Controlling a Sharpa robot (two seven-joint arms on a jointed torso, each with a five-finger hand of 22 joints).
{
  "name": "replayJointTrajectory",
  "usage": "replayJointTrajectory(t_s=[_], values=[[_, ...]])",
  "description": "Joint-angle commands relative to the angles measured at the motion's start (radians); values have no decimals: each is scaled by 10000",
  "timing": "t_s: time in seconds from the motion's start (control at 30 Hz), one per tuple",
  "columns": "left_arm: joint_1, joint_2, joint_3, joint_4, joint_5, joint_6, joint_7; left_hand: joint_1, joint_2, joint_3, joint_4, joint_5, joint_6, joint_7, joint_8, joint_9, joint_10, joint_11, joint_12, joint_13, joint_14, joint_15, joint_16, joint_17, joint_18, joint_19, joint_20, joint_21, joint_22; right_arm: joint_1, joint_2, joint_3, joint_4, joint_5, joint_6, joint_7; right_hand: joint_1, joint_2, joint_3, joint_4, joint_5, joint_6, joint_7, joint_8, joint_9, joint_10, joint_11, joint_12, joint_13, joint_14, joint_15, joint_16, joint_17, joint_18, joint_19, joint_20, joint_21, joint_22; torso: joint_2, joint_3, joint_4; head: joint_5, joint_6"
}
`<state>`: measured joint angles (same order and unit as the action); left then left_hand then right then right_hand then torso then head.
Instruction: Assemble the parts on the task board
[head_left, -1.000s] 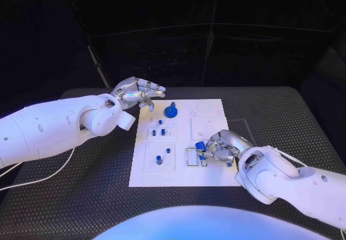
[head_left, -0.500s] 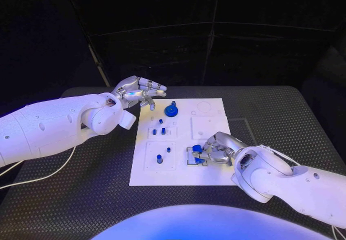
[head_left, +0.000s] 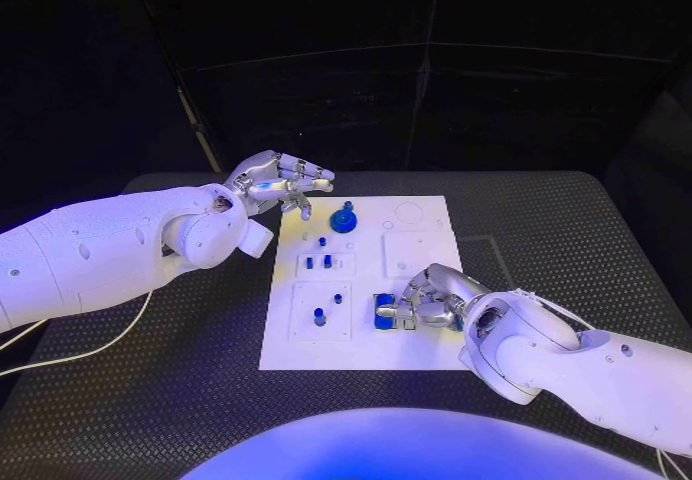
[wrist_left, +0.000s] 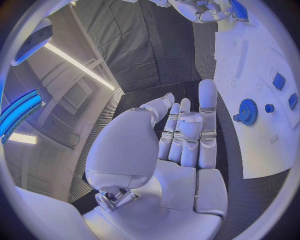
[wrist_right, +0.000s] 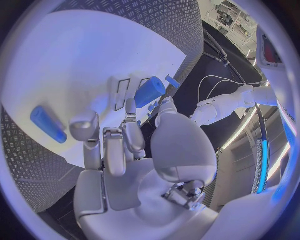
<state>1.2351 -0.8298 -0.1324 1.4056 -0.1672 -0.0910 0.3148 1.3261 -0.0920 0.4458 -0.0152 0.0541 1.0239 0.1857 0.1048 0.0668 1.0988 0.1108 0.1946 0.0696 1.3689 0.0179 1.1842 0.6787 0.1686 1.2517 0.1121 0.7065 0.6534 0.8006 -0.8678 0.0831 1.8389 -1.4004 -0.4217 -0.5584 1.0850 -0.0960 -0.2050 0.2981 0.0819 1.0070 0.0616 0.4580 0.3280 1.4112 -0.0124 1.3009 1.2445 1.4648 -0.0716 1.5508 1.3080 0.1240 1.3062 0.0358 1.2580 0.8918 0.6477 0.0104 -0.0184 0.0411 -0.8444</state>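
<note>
The white task board (head_left: 361, 350) lies in the middle of the black table. My right hand (head_left: 428, 303) is raised over the board's near right part and pinches a blue cylindrical part (head_left: 384, 305) between thumb and a finger; the same part (wrist_right: 150, 91) is at the fingertips in the right wrist view. Another blue piece (wrist_right: 48, 124) lies flat on the board (wrist_right: 81, 50) beside the fingers. A blue gear (head_left: 343, 222) stands near the far edge, and small blue pegs (head_left: 319, 263) stand in the left column. My left hand (head_left: 281, 180) hovers at the board's far left corner, holding nothing.
The black ribbed mat (head_left: 577, 230) surrounds the board on all sides. A white cable (head_left: 87, 350) trails over the mat under my left arm. In the left wrist view the gear (wrist_left: 248, 111) and the board (wrist_left: 250, 150) lie beyond the left hand (wrist_left: 181, 140).
My right hand has shifted slightly left and nearer with the blue part, keeping it raised over the board's near right area. The left hand has barely moved.
</note>
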Motion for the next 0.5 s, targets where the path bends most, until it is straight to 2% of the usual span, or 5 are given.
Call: replayJointTrajectory(t_s=[0.03,0.37,0.43,0.5], values=[[18,-12,8,29,44,116,58,-93,31,-50,36,37,-82,-8,-7,10,-61,-16,67,9,-78,-12,-38,-11,145,-74,28,-30,-15,12,6,4,19,10,3,82,-129,-8,83,-19,-50,-60,15,-58,12,-94,17,-56,-25,920,-26,-45,1947,-60,-93,3,-36,-14,5,0,2,3,-13],[21,-22,8,38,44,129,56,-93,31,-50,36,37,-82,-8,-7,10,-61,-16,67,9,-78,-12,-38,-11,145,-74,28,-30,-15,12,-1,4,36,9,-26,95,-177,56,235,-28,38,-60,15,-54,37,-96,18,-79,-28,917,-24,-52,1932,-58,-101,7,-44,-20,-8,3,1,19,-39],[21,-24,8,39,44,131,55,-93,31,-50,36,37,-82,-8,-7,10,-61,-16,67,9,-78,-12,-38,-11,145,-74,28,-30,-15,12,-9,4,48,-1,3,119,-22,150,356,-48,353,-50,9,-43,61,-86,11,-81,-13,918,-27,-52,1935,-59,-96,6,-40,-5,-12,4,1,15,-46],[21,-29,8,38,44,130,54,-93,31,-50,36,37,-82,-8,-7,10,-61,-16,67,9,-78,-12,-38,-11,145,-74,28,-30,-15,12,-15,4,63,-29,73,150,634,316,537,-179,763,-15,-14,-5,109,-64,-3,-73,27,918,-41,-55,1933,-56,-98,-6,-44,-2,-9,4,-1,15,-45]])
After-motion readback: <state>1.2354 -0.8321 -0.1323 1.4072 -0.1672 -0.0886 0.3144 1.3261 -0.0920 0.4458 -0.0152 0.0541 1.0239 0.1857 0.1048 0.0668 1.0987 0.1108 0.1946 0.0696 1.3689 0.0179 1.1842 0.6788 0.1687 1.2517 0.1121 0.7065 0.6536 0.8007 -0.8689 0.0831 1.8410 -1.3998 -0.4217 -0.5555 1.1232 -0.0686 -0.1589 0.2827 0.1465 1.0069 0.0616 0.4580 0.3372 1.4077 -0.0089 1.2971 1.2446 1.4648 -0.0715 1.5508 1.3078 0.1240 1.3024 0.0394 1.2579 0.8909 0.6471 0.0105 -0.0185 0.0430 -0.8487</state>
